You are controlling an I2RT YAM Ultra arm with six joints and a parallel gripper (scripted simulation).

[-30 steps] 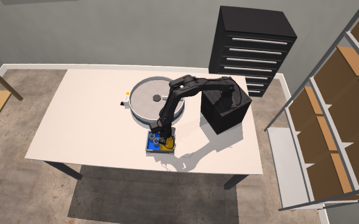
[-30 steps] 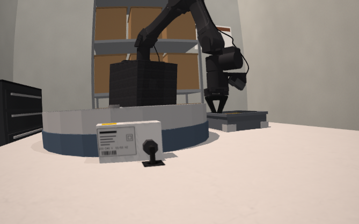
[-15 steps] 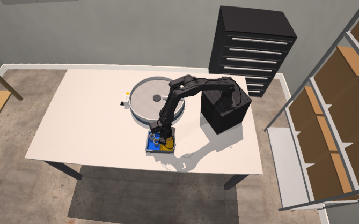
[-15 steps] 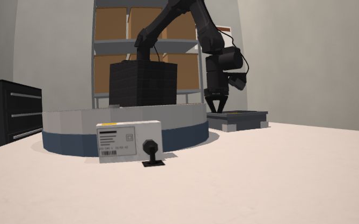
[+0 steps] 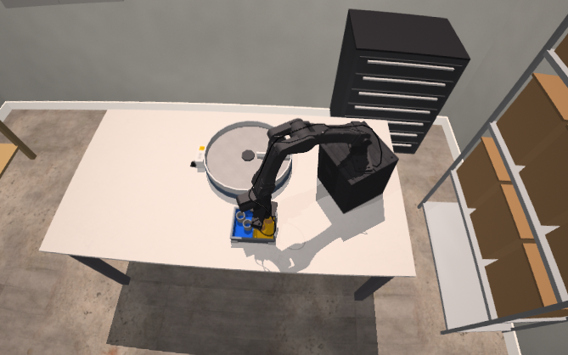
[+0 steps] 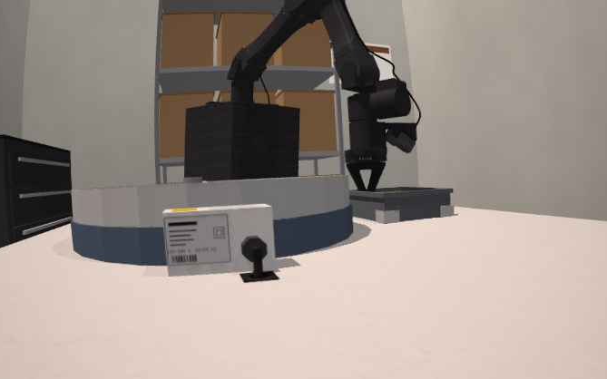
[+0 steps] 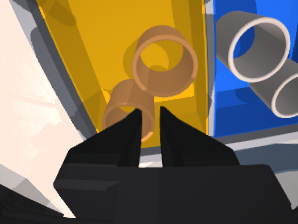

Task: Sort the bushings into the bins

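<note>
My gripper (image 5: 257, 222) (image 6: 366, 188) (image 7: 150, 113) hangs low over the yellow bin (image 5: 260, 234) (image 7: 100, 40), its fingers a narrow gap apart and gripping nothing. Two bronze bushings lie in the yellow bin: one (image 7: 167, 60) further in, and one (image 7: 122, 105) right at my left fingertip, its rim touching or almost touching the finger. Two steel bushings (image 5: 240, 215) (image 5: 247, 223) (image 7: 259, 50) (image 7: 286, 96) lie in the blue bin (image 5: 234, 229) (image 7: 225, 112). The turntable (image 5: 228, 154) (image 6: 201, 192) carries a small pale piece (image 5: 260, 154) beside the arm; I cannot tell what it is.
The two bins share a grey tray (image 6: 404, 207) at the table's front edge, just in front of the turntable. A white control box (image 5: 199, 154) (image 6: 218, 238) stands left of the turntable. The arm's black base block (image 5: 356, 176) (image 6: 241, 140) is on the right.
</note>
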